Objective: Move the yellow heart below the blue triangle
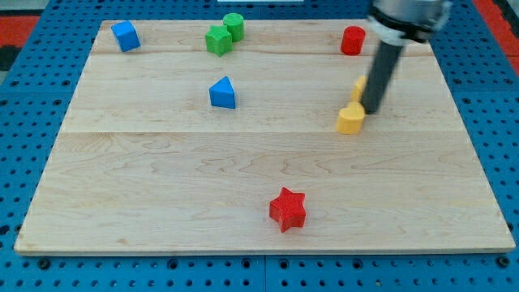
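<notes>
Just left of my tip (372, 111), touching it: yellow heart (350, 119); no pincer, only a bare rod grasping nothing. Behind the rod, another yellow block (359, 87), shape unclear. Farther left: blue triangle (222, 93), bare board (162, 186) beneath it

A robotics lab bench is shown. A pale wooden board (243, 162), joined from planks, is laid on a blue perforated base (32, 97) of the kind used for mounting test fixtures. Small coloured blocks, such as a red star (287, 209) and a blue triangle (222, 93), are scattered on it, and a dark rod is held above them.
</notes>
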{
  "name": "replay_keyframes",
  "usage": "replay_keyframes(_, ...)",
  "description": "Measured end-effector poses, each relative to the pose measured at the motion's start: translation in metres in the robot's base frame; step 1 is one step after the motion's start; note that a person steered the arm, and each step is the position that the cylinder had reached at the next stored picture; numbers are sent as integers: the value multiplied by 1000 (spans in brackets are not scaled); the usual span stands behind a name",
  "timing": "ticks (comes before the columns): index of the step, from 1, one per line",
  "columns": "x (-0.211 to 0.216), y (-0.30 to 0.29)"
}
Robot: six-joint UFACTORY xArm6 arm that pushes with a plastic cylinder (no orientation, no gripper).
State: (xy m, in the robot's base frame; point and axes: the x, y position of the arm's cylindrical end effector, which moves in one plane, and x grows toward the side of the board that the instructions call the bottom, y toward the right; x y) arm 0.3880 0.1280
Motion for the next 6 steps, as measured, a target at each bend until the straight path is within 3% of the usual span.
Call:
replay_keyframes(2, 35, 49)
replay_keyframes(5, 30, -167)
replay_keyframes(6, 36, -133)
